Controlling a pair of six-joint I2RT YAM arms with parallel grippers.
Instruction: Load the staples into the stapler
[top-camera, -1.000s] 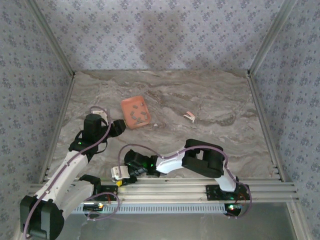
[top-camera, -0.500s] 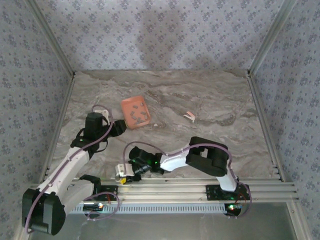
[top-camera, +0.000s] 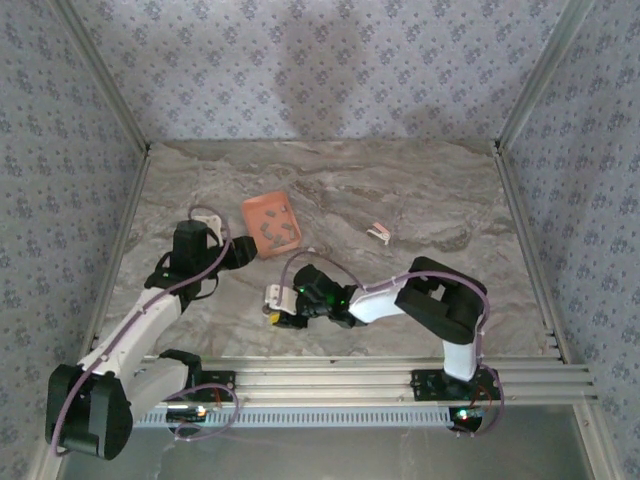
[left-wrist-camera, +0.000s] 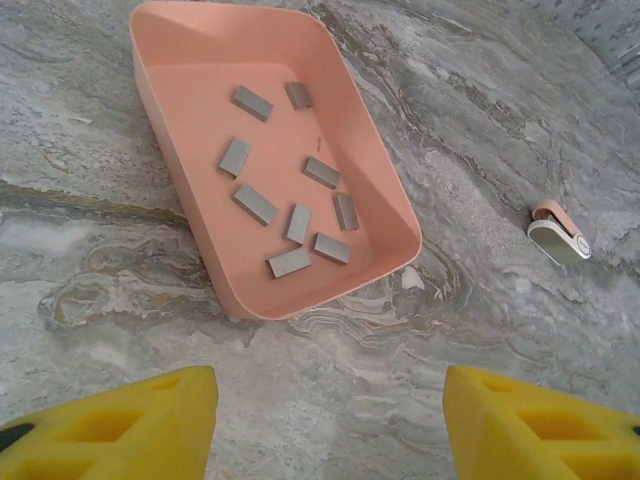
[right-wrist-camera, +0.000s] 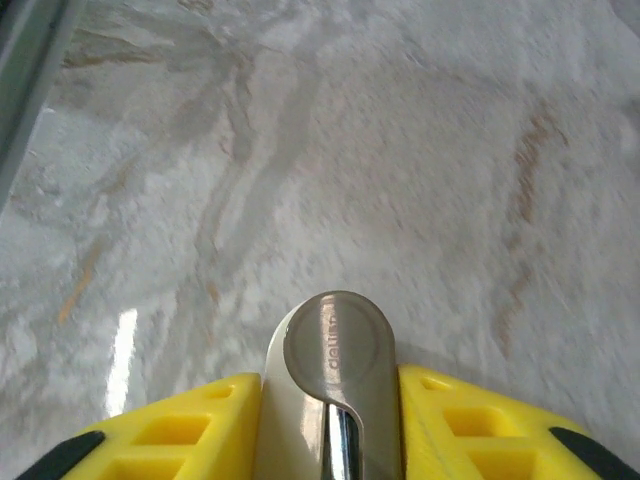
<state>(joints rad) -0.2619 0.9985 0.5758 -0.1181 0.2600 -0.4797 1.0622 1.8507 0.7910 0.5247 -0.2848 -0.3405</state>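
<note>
The stapler (right-wrist-camera: 335, 345), a silver-grey metal piece with a rounded end, sits clamped between the yellow fingers of my right gripper (right-wrist-camera: 330, 400), which is shut on it. From above, that gripper (top-camera: 278, 306) and the stapler (top-camera: 272, 296) hang over the table's near-left middle. Several dark-grey staples (left-wrist-camera: 298, 222) lie loose in the salmon-orange tray (left-wrist-camera: 195, 90). My left gripper (left-wrist-camera: 330, 400) hovers just in front of the tray's near corner, open, with bare table between its yellow fingers. In the top view the left gripper (top-camera: 240, 252) is beside the tray (top-camera: 256, 208).
A small pink-and-white object (left-wrist-camera: 557, 232) lies on the marble table to the right of the tray, also seen from above (top-camera: 378, 232). Aluminium rails (top-camera: 400, 378) run along the near edge. Patterned walls close in the back and both sides.
My right arm has carried the stapler away from the near rail, up and right toward the table's middle. The left arm has edged slightly toward the tray.
</note>
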